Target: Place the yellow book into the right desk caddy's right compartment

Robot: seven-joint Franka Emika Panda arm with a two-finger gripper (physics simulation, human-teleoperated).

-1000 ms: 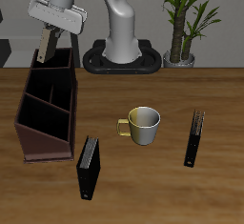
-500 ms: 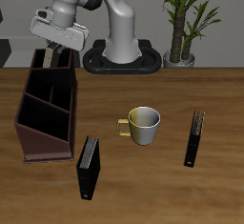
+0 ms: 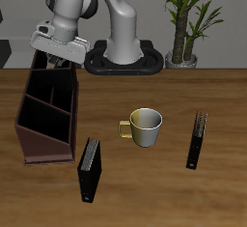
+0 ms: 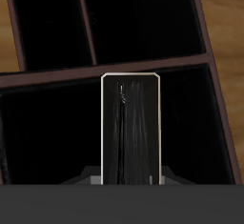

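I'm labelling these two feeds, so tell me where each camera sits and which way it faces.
Exterior view: in front of and above the table, facing the robot's base; shows the arm with its tool over the right desk caddy.
Wrist view: on the tool, looking down into the caddy's compartments; only a dark strip of the tool's body shows, with the yellow book upright.
Shared: the caddy.

The yellow book is down in the right desk caddy, whose far end holds the right compartment.

Arm's bent over toward the far end of the table, wrist tipped down, pincer pointing downward with its fingers clamped on something thin.
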